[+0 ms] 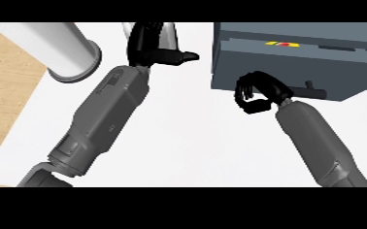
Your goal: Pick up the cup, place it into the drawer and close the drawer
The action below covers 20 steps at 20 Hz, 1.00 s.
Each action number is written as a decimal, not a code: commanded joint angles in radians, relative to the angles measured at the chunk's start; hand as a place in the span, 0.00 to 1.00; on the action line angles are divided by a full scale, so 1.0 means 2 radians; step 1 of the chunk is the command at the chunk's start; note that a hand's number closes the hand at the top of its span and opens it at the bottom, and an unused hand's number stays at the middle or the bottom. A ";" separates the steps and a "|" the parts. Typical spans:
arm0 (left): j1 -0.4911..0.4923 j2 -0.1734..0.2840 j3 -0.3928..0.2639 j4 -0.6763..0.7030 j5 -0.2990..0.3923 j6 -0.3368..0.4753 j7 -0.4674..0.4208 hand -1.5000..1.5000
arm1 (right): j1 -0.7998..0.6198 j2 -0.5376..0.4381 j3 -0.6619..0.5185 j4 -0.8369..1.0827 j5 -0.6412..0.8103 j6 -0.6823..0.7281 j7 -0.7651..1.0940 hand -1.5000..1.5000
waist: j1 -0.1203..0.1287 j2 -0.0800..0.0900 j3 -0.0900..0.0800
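A pale metallic cup (pixel 170 34) stands at the top of the white counter (pixel 193 136), mostly hidden by my left hand (pixel 148 42). The hand's fingers are curled round it and the thumb points right. Slivers of the cup show on both sides of the hand. The dark grey drawer unit (pixel 287 60) sits at the upper right, with a small handle (pixel 312 88) on its front. A yellow and red item (pixel 281 43) shows in a narrow gap at its top. My right hand (pixel 257 94) hangs before the unit's lower left corner, fingers curled on nothing, left of the handle.
A large white cylinder (pixel 66 51) stands at the upper left, close to my left forearm. The counter's left edge runs diagonally there, with wooden floor (pixel 16 82) beyond it.
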 commanded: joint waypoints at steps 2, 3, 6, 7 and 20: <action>0.025 0.025 0.003 -0.030 0.007 -0.020 0.015 0.00 | -0.085 -0.012 -0.064 0.088 -0.023 -0.027 -0.028 1.00 | 0.015 0.004 0.001; 0.038 0.013 -0.005 -0.034 0.005 -0.023 0.014 0.00 | -0.104 -0.028 -0.076 0.097 -0.030 -0.015 -0.030 1.00 | 0.021 0.005 0.001; 0.042 0.042 -0.001 -0.046 0.005 -0.033 0.022 0.00 | -0.126 -0.039 -0.091 0.125 -0.031 -0.034 -0.037 1.00 | 0.026 0.007 0.001; 0.052 0.030 -0.005 -0.050 0.004 -0.036 0.010 0.00 | -0.125 -0.053 -0.103 0.129 -0.039 -0.031 -0.032 1.00 | 0.030 0.010 0.002; 0.066 0.045 -0.013 -0.072 0.005 -0.063 0.027 0.00 | -0.143 -0.100 -0.132 0.095 -0.081 0.033 -0.019 1.00 | 0.051 0.015 0.001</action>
